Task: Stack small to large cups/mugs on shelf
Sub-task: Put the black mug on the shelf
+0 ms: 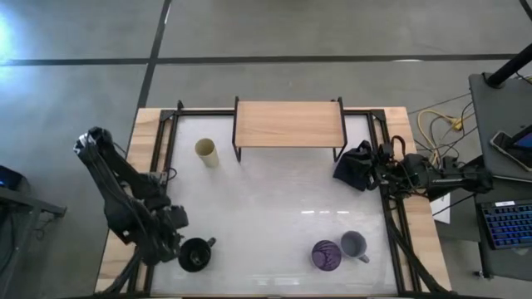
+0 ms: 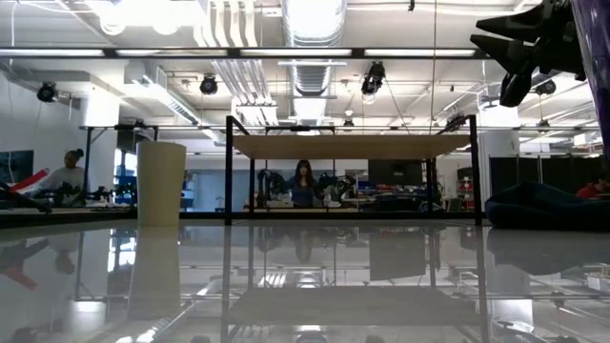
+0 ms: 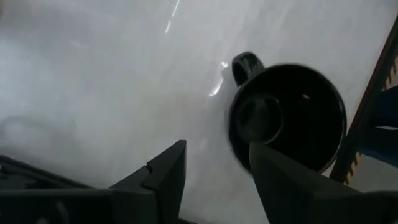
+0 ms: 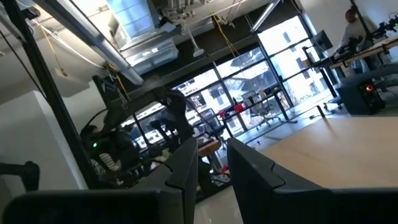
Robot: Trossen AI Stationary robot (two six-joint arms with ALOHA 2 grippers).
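Note:
A black handled mug (image 1: 196, 254) stands upright on the white table near the front left, and it also shows in the left wrist view (image 3: 292, 118). My left gripper (image 1: 173, 241) (image 3: 217, 174) is open just beside it, on its left. A cream cup (image 1: 207, 153) stands left of the wooden shelf (image 1: 289, 124) at the back. A purple tumbler (image 1: 326, 255) and a lavender-grey mug (image 1: 355, 246) stand side by side at the front right. My right gripper (image 4: 212, 163) is open by a narrow gap and empty. It waits at the right edge, by the dark cloth. My left gripper has one finger (image 3: 280, 174) in front of the black mug's near rim (image 3: 239, 146). I cannot tell whether it touches the rim. The mug stands on the table, with its handle (image 3: 245, 64) on the side away from the fingers.
A dark navy cloth lump (image 1: 356, 166) lies right of the shelf, next to my right arm (image 1: 416, 176). The shelf's top board is bare. There is open white tabletop (image 1: 274, 208) between the shelf and the front cups. Cables lie past the right edge.

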